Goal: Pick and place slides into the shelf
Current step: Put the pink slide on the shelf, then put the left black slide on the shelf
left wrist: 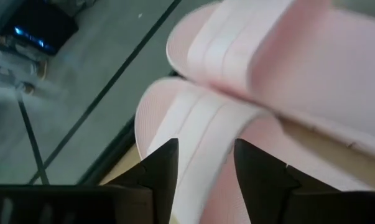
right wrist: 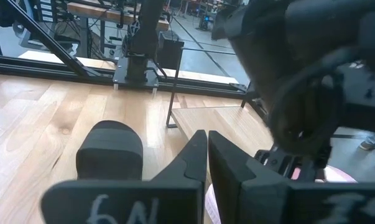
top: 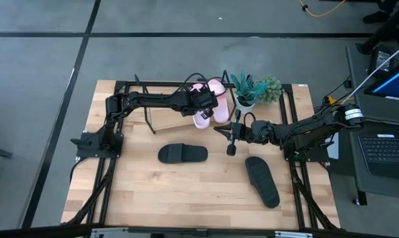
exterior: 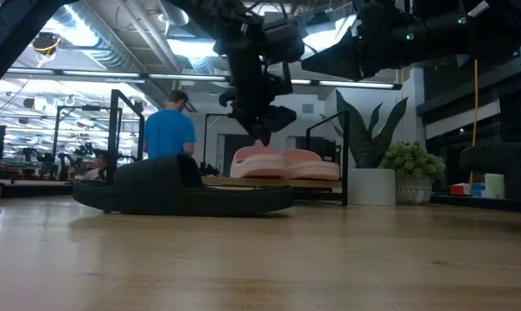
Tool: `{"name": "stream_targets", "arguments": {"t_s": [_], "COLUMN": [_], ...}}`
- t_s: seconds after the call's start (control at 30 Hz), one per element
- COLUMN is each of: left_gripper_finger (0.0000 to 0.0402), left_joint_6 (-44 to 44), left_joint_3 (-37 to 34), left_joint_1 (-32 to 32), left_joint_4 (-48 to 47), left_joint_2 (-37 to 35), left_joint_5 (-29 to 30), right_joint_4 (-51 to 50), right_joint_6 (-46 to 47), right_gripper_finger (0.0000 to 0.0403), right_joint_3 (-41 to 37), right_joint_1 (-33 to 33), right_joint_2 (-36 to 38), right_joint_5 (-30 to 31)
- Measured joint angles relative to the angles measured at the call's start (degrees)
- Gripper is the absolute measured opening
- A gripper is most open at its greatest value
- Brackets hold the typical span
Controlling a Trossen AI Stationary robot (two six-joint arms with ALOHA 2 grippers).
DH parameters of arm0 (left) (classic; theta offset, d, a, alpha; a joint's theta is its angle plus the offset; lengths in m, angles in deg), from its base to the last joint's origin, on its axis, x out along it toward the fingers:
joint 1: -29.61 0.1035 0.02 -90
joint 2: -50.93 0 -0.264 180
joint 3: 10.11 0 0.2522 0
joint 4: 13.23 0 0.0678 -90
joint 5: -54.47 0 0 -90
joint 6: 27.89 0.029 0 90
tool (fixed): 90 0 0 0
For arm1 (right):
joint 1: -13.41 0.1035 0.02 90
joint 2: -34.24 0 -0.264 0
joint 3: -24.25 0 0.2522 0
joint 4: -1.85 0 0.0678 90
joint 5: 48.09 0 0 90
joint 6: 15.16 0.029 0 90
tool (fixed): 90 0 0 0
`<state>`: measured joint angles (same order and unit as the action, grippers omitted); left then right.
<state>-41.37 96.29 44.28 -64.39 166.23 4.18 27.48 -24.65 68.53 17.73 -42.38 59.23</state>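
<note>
Two light pink slides [top: 217, 92] [top: 202, 119] lie side by side on the right end of the shelf [top: 169, 119], soles down on its tilted board. My left gripper [top: 206, 100] hangs just above them, open; in the left wrist view its fingers [left wrist: 165, 168] stand on either side of the nearer pink slide [left wrist: 193, 124], and I see no touch. Two black slides [top: 182, 153] [top: 262, 180] lie flat on the table. My right gripper [top: 231, 140] hovers shut over mid-table, holding nothing.
Two potted plants [top: 255, 89] stand at the back, right of the shelf. The shelf's black wire frame [exterior: 344, 160] rises beside the pink slides. A person in a blue shirt [exterior: 169, 134] stands beyond the table. A laptop [top: 384, 145] sits off the table's right side.
</note>
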Motion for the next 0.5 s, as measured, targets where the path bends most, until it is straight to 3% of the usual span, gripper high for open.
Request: {"name": "stream_targets", "arguments": {"t_s": [0.33,0.5], "left_gripper_finger": [0.0148,0.0148], "left_joint_6": [5.1,4.7], "left_joint_3": [11.8,13.8], "left_joint_1": [-3.0,-4.1], "left_joint_4": [-13.1,-19.4], "left_joint_2": [0.0,0.0], "left_joint_5": [0.0,2.7], "right_joint_4": [-0.9,-1.7], "right_joint_6": [0.0,0.0], "right_gripper_finger": [0.0019,0.0019], "right_joint_3": [0.0,0.0], "right_joint_1": [0.0,0.0], "right_joint_2": [0.0,0.0], "right_joint_5": [0.0,0.0]}}
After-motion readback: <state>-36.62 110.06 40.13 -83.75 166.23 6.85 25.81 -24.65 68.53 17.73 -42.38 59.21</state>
